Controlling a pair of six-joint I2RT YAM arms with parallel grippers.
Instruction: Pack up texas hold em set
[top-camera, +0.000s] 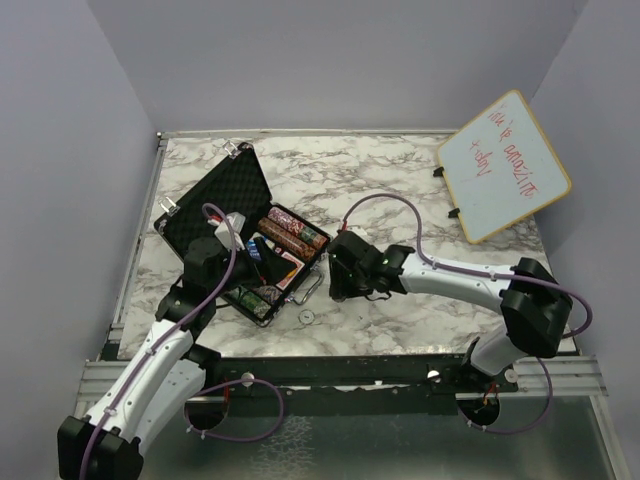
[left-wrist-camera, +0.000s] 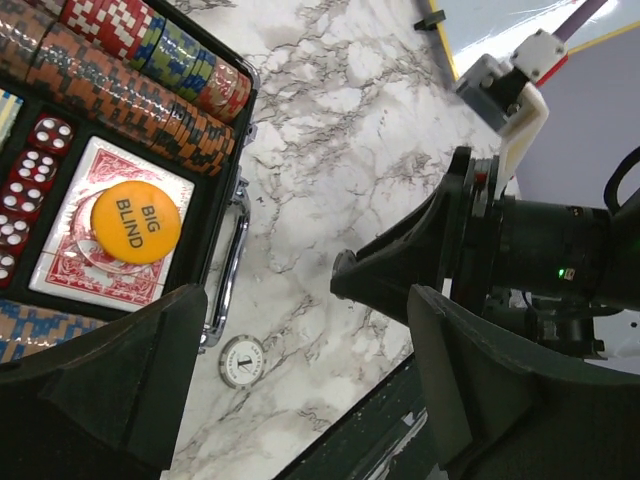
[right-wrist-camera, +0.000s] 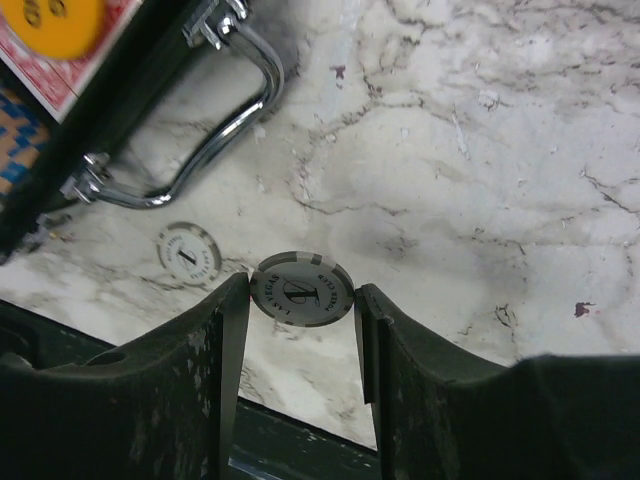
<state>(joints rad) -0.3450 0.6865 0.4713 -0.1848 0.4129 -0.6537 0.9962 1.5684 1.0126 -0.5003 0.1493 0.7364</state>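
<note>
The black case (top-camera: 215, 195) lies open at the left of the table, foam lid up. Striped chip stacks (left-wrist-camera: 130, 85), red dice (left-wrist-camera: 30, 175) and a red deck (left-wrist-camera: 75, 265) with an orange "BIG BLIND" button (left-wrist-camera: 135, 221) on it fill the tray. My right gripper (right-wrist-camera: 300, 300) is shut on a grey-and-white poker chip (right-wrist-camera: 302, 289), pinched edge to edge above the table by the case's silver handle (right-wrist-camera: 200, 130). Another such chip (right-wrist-camera: 189, 254) lies flat on the marble in front of the handle. My left gripper (left-wrist-camera: 300, 390) hangs open above the case's front edge, holding nothing.
A wood-framed whiteboard (top-camera: 505, 165) with red writing leans at the back right. The table's dark front edge (right-wrist-camera: 300, 440) runs close under the right fingers. The right arm's wrist (left-wrist-camera: 540, 245) sits close to my left gripper.
</note>
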